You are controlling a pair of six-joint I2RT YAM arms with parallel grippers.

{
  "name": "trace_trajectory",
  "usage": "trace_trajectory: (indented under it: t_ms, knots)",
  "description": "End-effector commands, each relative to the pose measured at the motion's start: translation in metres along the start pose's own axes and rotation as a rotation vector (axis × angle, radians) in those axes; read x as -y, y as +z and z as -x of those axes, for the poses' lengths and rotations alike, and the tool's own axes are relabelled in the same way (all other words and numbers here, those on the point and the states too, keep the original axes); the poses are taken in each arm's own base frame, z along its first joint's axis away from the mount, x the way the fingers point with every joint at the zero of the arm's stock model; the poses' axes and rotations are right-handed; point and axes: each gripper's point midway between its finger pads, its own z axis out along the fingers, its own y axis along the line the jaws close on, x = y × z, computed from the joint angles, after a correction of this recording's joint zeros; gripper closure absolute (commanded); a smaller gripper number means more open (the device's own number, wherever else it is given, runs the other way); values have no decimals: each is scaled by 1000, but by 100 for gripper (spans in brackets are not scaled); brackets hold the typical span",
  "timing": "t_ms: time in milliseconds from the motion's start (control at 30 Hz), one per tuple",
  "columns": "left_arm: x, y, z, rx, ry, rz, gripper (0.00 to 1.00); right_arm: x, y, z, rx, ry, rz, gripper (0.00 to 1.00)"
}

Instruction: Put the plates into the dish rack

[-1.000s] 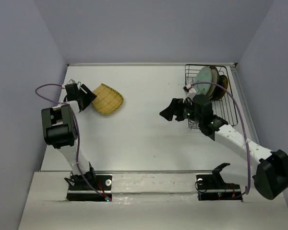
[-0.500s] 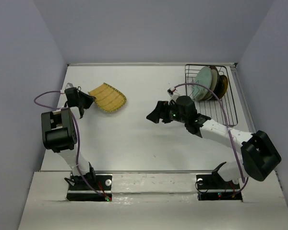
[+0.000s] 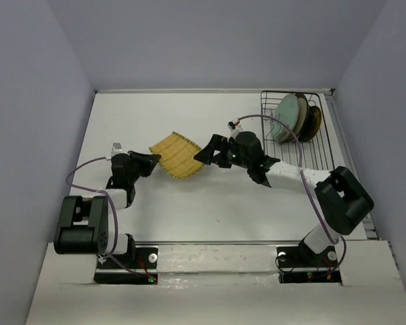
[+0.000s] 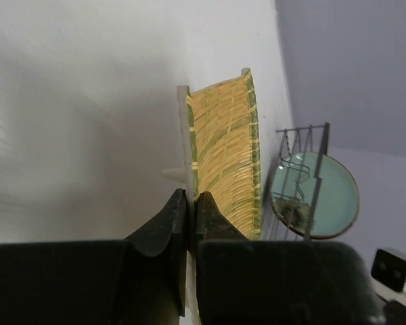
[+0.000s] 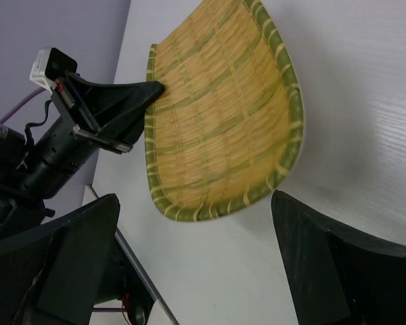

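Observation:
The yellow ribbed fan-shaped plate (image 3: pixel 177 154) hangs tilted on edge over the middle of the table. My left gripper (image 3: pixel 155 161) is shut on its left rim. In the left wrist view the black fingers (image 4: pixel 179 213) pinch the plate (image 4: pixel 223 156) edge-on. My right gripper (image 3: pixel 204 150) stands open at the plate's right side. In the right wrist view its wide jaws (image 5: pixel 195 198) face the plate (image 5: pixel 216 115) without touching it. The dish rack (image 3: pixel 318 156) stands at the back right. It holds a pale green plate (image 3: pixel 284 116) and darker plates (image 3: pixel 313 120) behind it.
Purple cables loop from both arms over the table. The table's back wall and side walls close in the workspace. The rack (image 4: pixel 304 135) and pale green plate (image 4: pixel 318 193) show beyond the yellow plate in the left wrist view.
My left gripper shut on the yellow plate and carried it from the back left toward the table's middle. My right arm swung left from the rack to meet it, its jaws opening wider.

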Motion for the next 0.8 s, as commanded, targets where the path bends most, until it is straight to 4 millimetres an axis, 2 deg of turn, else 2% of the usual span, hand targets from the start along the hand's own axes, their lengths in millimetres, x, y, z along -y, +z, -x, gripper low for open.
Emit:
trace_trajectory:
  t_ms: [0,100,233,333,400,433,500,533,567,600,633,667,700,767]
  knots:
    - [74,-30,-1,48,-91,-304,94,-35,8,14,61,10,95,1]
    - [86,-46,-7,56,-105,-373,94,-32,8,4,55,34,79,2]
    - [100,-61,-8,69,-107,-440,94,-31,2,2,98,34,47,8]
    - [110,-63,-10,59,-38,-474,94,-35,-6,1,106,-11,48,12]
    - [122,-62,-17,17,64,-495,94,-30,-12,2,82,-126,9,13]
    - [120,-60,-20,-4,90,-482,94,-38,-21,9,87,-175,8,13]
    - [123,-63,-28,-50,147,-494,94,-38,-34,11,40,-326,-31,13]
    - [122,-63,-31,-62,194,-485,94,-31,-46,7,-13,-403,-76,11]
    - [122,-63,-31,-64,225,-482,94,-36,-53,20,-7,-435,-87,10]
    - [123,-64,-32,-69,253,-475,94,-30,-58,18,-32,-458,-105,9]
    - [121,-62,-32,-76,272,-453,94,-38,-64,28,-28,-489,-94,8]
    - [124,-66,-35,-80,332,-470,94,-35,-72,29,-59,-530,-106,6]
    - [133,-68,-34,-84,366,-487,94,-40,-76,45,-35,-547,-112,5]
    - [132,-72,-42,-124,431,-483,94,-38,-81,56,-41,-593,-137,2]
